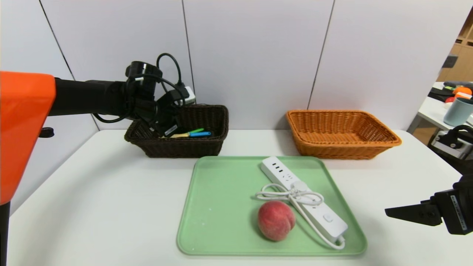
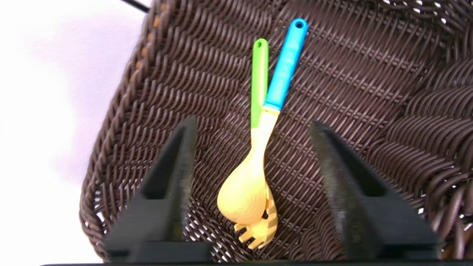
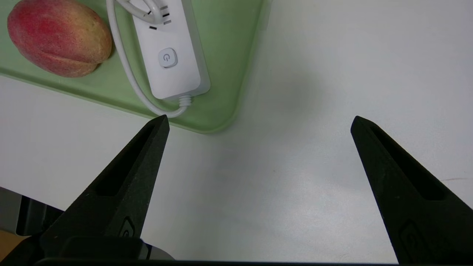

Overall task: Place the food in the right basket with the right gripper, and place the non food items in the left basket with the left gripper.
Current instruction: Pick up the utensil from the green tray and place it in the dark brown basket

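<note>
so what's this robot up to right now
It is sorting a tray's items into two baskets. The left gripper hangs over the dark basket, jaws apart, with the spoon and fork lying inside. The peach and power strip wait on the green tray. The right gripper is open, beside the tray.

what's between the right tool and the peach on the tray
Partly the white power strip and its cord: they lie on the green tray on the peach's right, toward the right tool. From above the peach is uncovered.
</note>
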`<control>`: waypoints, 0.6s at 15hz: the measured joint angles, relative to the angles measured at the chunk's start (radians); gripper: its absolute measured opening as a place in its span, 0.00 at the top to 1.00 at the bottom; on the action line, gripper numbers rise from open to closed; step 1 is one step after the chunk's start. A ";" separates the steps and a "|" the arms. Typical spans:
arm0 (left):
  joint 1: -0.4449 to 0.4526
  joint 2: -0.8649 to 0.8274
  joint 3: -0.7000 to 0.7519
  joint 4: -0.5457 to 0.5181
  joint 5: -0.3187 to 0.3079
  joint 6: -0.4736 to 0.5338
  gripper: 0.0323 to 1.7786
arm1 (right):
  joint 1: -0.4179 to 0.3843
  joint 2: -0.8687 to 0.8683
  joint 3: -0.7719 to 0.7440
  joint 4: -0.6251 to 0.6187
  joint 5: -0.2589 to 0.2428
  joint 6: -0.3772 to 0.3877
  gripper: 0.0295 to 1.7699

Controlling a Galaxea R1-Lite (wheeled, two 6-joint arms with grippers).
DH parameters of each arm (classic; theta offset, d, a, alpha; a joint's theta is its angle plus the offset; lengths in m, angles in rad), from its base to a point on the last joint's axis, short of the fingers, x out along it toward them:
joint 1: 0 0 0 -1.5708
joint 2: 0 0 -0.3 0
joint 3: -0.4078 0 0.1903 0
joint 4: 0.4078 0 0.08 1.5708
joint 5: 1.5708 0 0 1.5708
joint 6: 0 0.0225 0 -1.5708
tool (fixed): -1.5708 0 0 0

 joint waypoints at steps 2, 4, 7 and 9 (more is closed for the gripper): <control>-0.001 -0.019 -0.018 0.012 0.001 -0.036 0.29 | 0.000 0.001 0.000 -0.001 0.002 0.000 0.04; -0.005 -0.044 -0.047 0.081 0.002 -0.100 0.23 | 0.000 0.000 0.001 -0.014 0.002 0.000 0.04; -0.053 -0.100 -0.055 0.193 0.009 -0.287 0.18 | 0.001 0.000 0.002 -0.029 0.003 0.000 0.04; -0.114 -0.155 -0.022 0.242 0.039 -0.447 0.14 | 0.001 0.000 0.003 -0.029 0.002 0.001 0.04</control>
